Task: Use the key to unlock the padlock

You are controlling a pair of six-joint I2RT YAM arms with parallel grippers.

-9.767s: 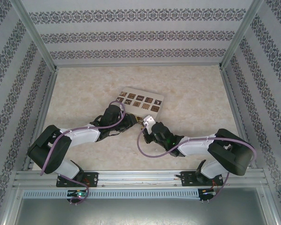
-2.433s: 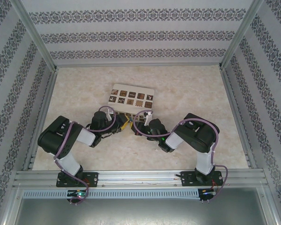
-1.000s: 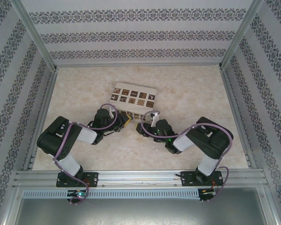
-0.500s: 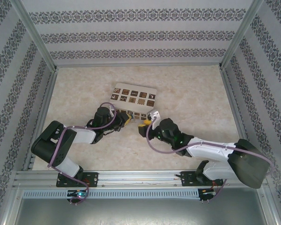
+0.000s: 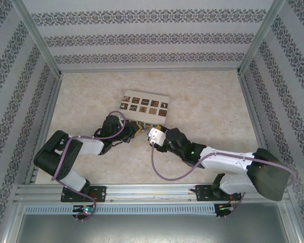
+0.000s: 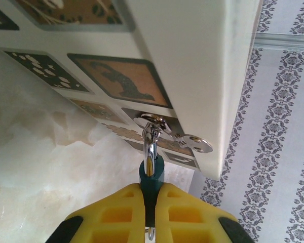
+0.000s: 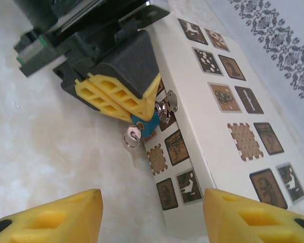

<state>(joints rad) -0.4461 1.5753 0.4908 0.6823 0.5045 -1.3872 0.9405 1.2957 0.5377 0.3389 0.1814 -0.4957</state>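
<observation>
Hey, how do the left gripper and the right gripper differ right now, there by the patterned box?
The left gripper has its jaws shut on the blue body of the padlock. The right gripper has its jaws apart with nothing between them. The left gripper sits close by the side of the patterned box, where the padlock is hooked on. The right gripper stands off from the box, pointing toward it. Both are yellow at the tips.

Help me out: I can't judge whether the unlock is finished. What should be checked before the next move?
1. Left gripper shut on blue padlock: ok.
2. Shackle through the patterned box's hasp: ok.
3. Key seated in padlock: cannot tell; its silver end hangs below the body.
4. Shackle released: cannot tell.
5. Right gripper open, empty, clear of the lock: ok.
</observation>
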